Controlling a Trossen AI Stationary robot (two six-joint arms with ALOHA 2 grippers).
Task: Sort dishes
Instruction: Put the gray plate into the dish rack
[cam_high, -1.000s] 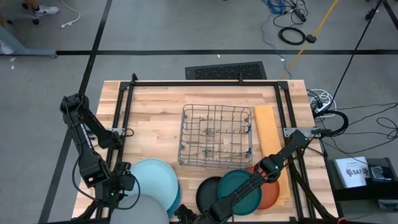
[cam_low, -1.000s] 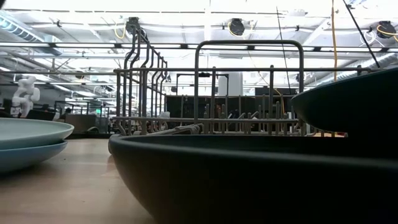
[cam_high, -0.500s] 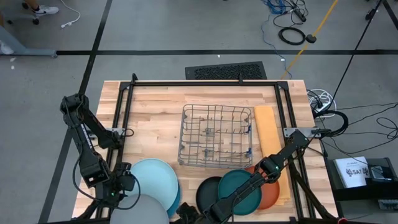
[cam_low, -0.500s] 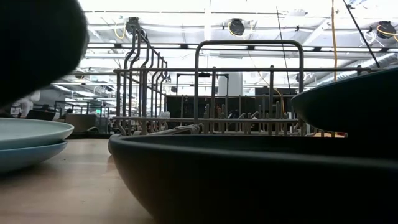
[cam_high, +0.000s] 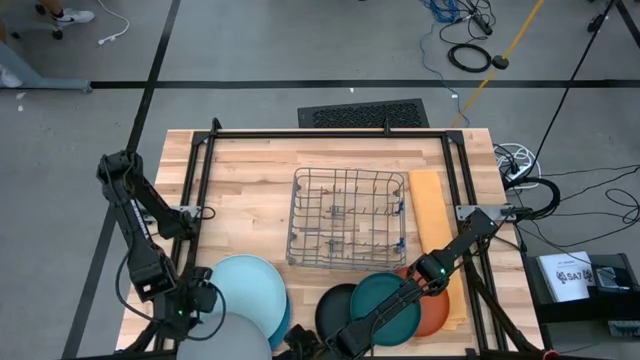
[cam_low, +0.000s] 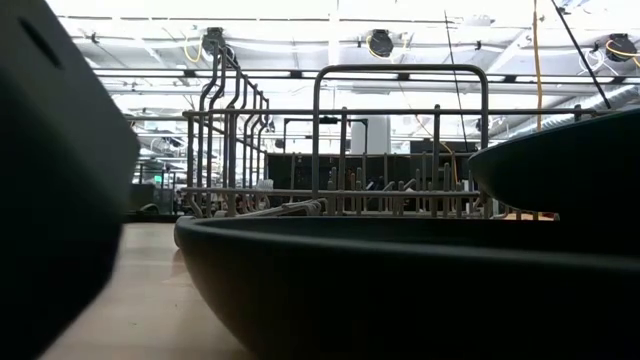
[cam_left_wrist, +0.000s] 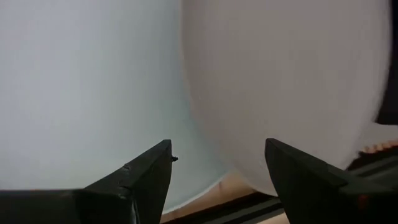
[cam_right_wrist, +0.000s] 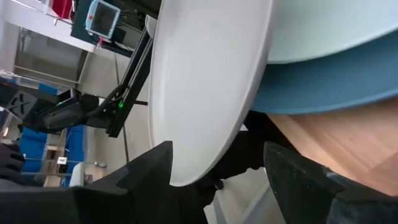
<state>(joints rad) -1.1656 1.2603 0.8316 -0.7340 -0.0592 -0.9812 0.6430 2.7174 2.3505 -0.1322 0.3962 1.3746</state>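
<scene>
On the left, the left gripper (cam_high: 190, 310) hangs low over the front corner of the table (cam_high: 250, 170). Its fingers (cam_left_wrist: 140, 180) are spread apart and hold nothing. Just under it lie the big plates: the grey plate (cam_high: 235, 340) at the front edge, the pale blue plate (cam_high: 245, 285) partly under it, and the medium blue plate (cam_high: 283, 325) peeking out below.

In the middle stands the wire rack (cam_high: 348, 232). In front of it sits the black plate (cam_high: 335, 308), touching the dark teal plate (cam_high: 385, 300). The orange plate (cam_high: 437, 312) lies under the teal one.

The right gripper (cam_high: 300, 345) reaches across to the front edge beside the grey plate, fingers (cam_right_wrist: 146, 168) wide, holding nothing.
</scene>
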